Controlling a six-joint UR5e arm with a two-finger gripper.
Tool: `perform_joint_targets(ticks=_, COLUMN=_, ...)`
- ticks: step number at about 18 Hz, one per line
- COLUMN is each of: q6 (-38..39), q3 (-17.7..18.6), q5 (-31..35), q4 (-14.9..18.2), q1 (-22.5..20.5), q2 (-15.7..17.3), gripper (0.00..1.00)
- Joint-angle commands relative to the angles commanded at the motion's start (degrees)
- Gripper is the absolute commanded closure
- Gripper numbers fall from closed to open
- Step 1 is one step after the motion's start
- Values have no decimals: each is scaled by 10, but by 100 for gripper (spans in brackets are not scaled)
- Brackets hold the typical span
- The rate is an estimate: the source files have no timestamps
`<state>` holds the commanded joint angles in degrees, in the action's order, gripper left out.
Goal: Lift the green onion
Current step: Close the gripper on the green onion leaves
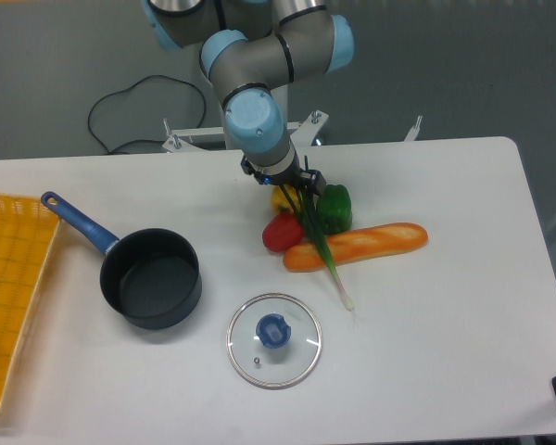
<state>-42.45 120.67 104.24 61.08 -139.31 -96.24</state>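
The green onion point(326, 260) is a long thin stalk. It runs from dark green leaves under the gripper down across the baguette point(371, 243) to a pale white tip point(348, 302) on the table. My gripper point(296, 193) points down at the leaf end, over the cluster of vegetables. Its dark fingers stand close around the leaves. The fingertips are hidden among the leaves and peppers, so I cannot tell whether they grip the onion.
A green bell pepper point(334, 208), a red pepper point(280, 233) and a yellow pepper point(282, 197) crowd the leaf end. A dark pot point(152, 278) with a blue handle is at the left, a glass lid point(273, 339) in front, and a yellow tray point(9, 287) at the far left.
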Motion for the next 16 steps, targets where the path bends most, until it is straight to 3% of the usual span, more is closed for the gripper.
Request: perform_joint_targets(ticks=16, q6=-1, q3=2, q5=16, q4=-5, q1=11, q2=-11, gripper=12)
